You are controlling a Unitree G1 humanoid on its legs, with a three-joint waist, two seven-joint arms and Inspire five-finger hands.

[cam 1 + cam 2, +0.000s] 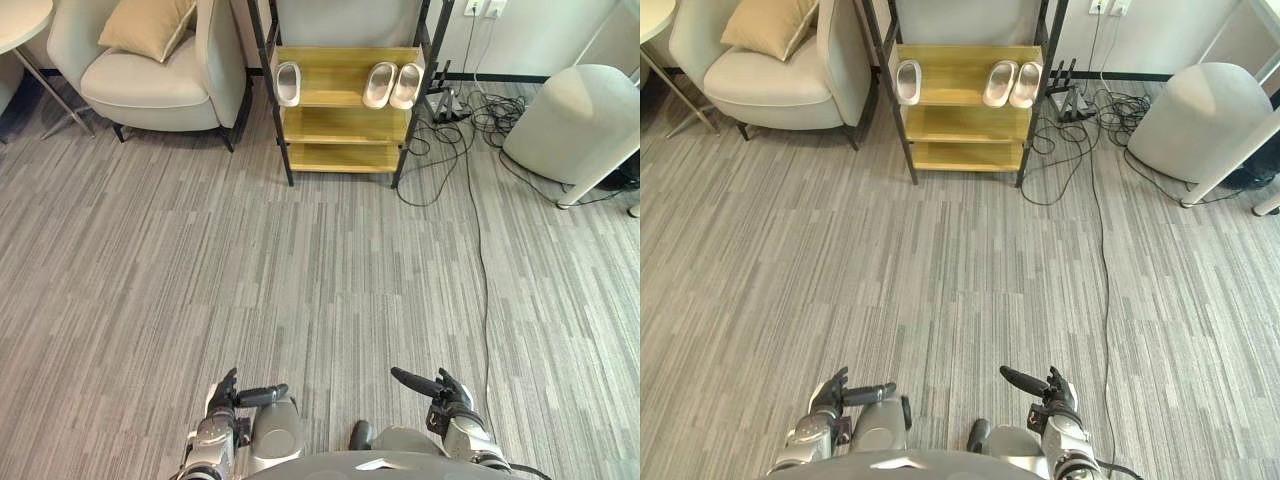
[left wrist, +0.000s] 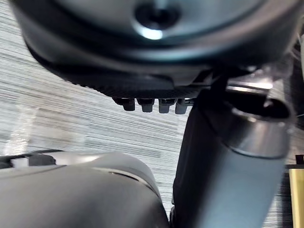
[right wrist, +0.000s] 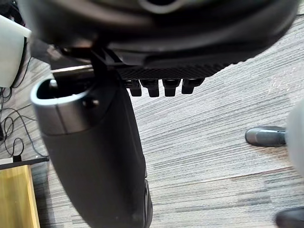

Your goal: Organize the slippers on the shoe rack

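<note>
**Grey carpet to cross before anything on the rack can be reached**

Grey striped carpet (image 1: 300, 270) lies between the robot and the shoe rack (image 1: 340, 122), which stands well apart from it against the far wall. A pale armchair (image 1: 150, 85) is just beside the rack on the left, and a heap of black cables (image 1: 440, 130) lies at its right foot.

On the highest shelf in view I count three slippers. A single slipper (image 1: 288, 83) is near the left post. A pair (image 1: 392, 85) lies side by side, touching, near the right post. All three lie flat, with their long sides running front to back on the shelf.

The left hand (image 1: 230, 395) and the right hand (image 1: 445, 392) hang low, close to the body. Both have relaxed fingers, the thumb stands out, and they hold nothing.

The step in hand is, I judge, the approach, as the shelf is too far away for either arm.

- Walk straight toward the middle of the rack.
- Keep to the left of the long cable (image 1: 480, 280) that runs down the carpet, because a foot may catch in it.
- Stop square to the shelf, so that both arms can reach the top board.
- Keep the fingers loose until then.
- Take the single slipper by its sides with the left hand and slide it toward the pair, without lifting it high, because the next board is close above.
</note>
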